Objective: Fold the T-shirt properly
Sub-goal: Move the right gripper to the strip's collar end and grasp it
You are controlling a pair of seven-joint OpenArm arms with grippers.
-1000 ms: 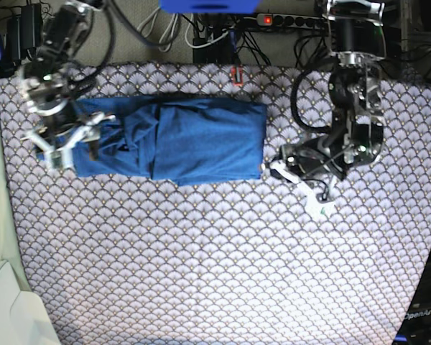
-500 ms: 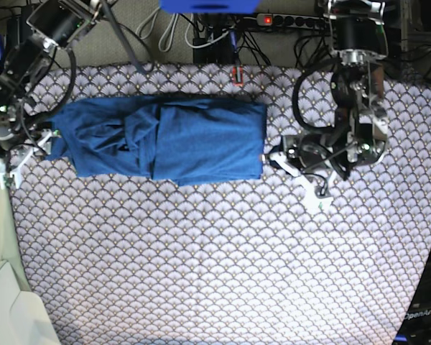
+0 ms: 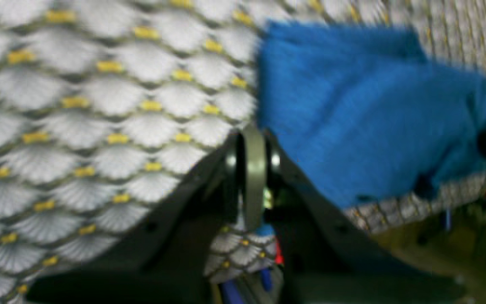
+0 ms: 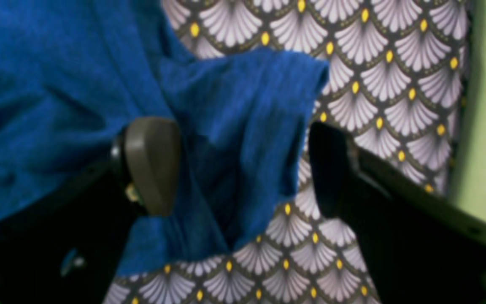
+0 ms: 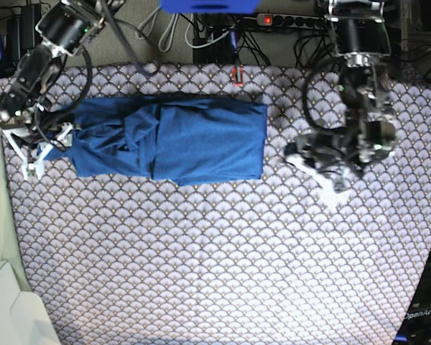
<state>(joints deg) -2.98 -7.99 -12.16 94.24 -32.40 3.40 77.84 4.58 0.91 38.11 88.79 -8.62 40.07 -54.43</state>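
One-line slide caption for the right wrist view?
Open right gripper straddles an end flap of the blue T-shirt on the patterned cloth.

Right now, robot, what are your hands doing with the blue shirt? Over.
Right gripper open, straddling T-shirt corner. Left gripper shut, empty, off the shirt. T-shirt a long folded bundle on table cloth. Nothing in the way.

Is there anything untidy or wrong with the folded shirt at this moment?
Yes. The T-shirt is a neat rectangle toward the left arm, but its end by the right gripper is bunched, with a loose corner on the table cloth between the open jaws.
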